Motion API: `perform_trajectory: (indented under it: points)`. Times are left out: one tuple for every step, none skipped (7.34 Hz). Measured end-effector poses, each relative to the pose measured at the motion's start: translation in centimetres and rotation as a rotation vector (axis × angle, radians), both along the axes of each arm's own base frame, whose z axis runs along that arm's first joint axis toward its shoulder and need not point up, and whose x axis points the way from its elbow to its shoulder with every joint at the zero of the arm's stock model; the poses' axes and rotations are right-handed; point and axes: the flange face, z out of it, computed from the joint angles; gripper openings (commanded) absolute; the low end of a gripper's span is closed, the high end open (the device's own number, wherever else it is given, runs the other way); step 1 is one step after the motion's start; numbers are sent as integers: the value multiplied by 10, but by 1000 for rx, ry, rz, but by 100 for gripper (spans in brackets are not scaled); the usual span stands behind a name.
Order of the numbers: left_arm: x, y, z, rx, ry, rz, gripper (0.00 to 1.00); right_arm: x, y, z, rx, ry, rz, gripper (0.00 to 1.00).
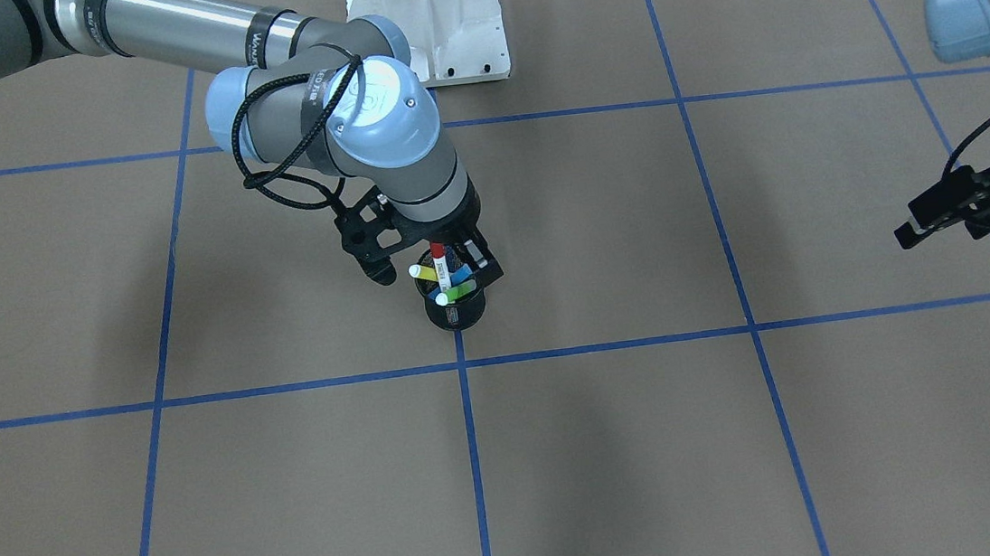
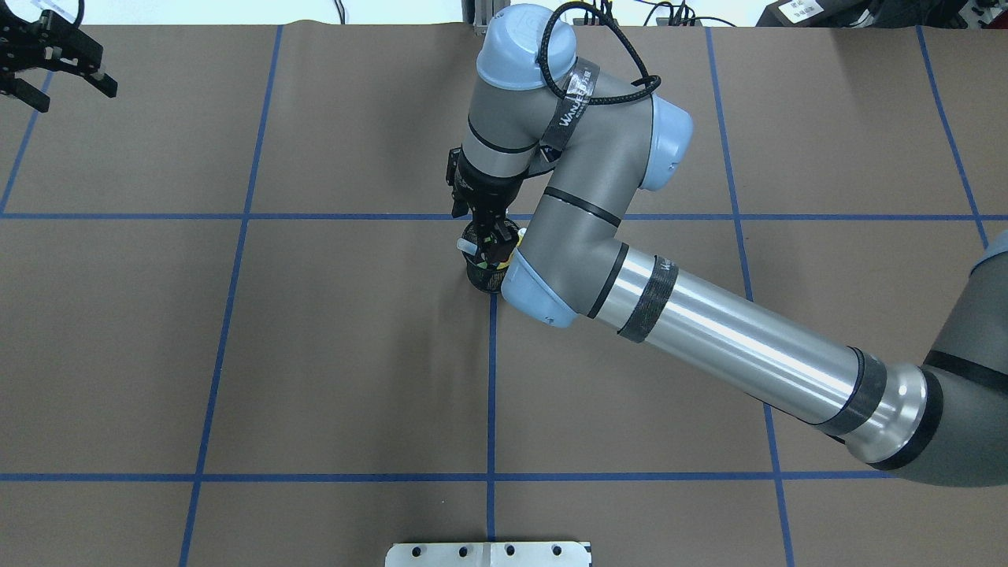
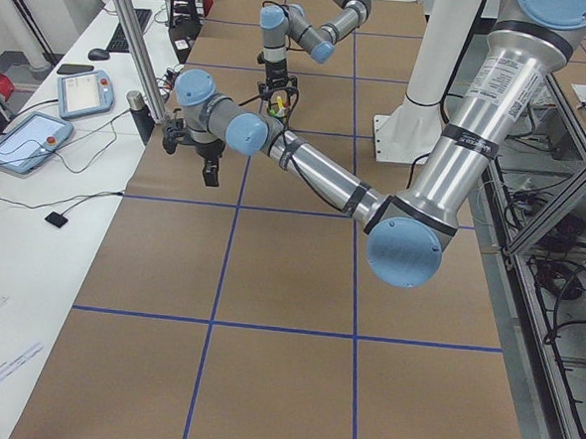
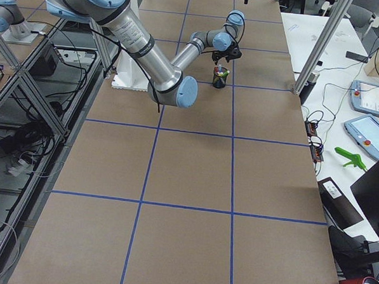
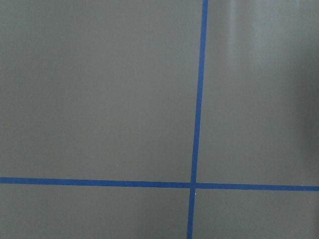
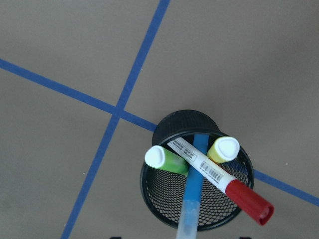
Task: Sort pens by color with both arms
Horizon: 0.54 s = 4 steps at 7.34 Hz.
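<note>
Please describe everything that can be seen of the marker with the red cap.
The red-capped marker is slim: a white, plastic-looking barrel with a printed barcode label, and a glossy red cap. It leans tilted in the black mesh cup, cap end uppermost, above the rim. It crosses over the blue pen and runs between the green pen and the yellow pen. No jaws hold it.

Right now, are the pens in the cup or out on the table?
In. The blue pen, red-capped pen, green pen and yellow pen all lean inside the mesh cup.
</note>
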Motion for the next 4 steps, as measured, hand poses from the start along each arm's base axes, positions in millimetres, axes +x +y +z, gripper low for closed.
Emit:
perform_trajectory:
  points:
    - [14, 6, -11, -13, 10, -1, 100, -4, 4, 1, 1, 2, -8, 56]
    - [25, 12, -21, -20, 20, -3, 100, -7, 6, 3, 2, 4, -15, 56]
    - [35, 16, -27, -22, 31, -8, 100, -11, 8, 4, 6, 5, -20, 56]
    - [43, 19, -32, -25, 39, -11, 100, -14, 10, 4, 15, 0, -23, 56]
